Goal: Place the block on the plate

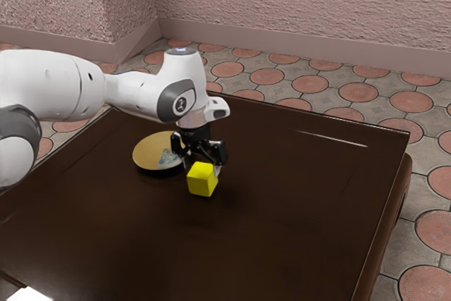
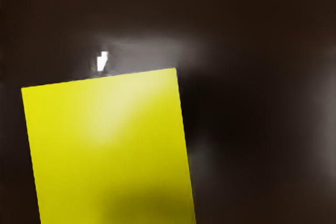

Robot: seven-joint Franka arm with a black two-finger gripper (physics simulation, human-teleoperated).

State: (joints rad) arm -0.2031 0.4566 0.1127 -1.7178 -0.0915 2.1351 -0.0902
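My gripper (image 1: 202, 164) is above the table, open, with its fingers spread wide at the upper part of the yellow block (image 1: 202, 180). The block hides part of the space between the fingertips, and a firm hold on it cannot be made out. In the wrist view the yellow block (image 2: 107, 148) looms large just under the hand, slightly turned. The round tan plate (image 1: 151, 151) lies beside the gripper, toward the exterior view's left, with a greyish patch on its surface near the hand.
The dark brown table (image 1: 282, 202) extends around the block and plate, with its far edge behind the arm. A small bright white patch (image 1: 29, 294) shows at the exterior view's lower left. Tiled floor and a textured pink wall lie beyond the table.
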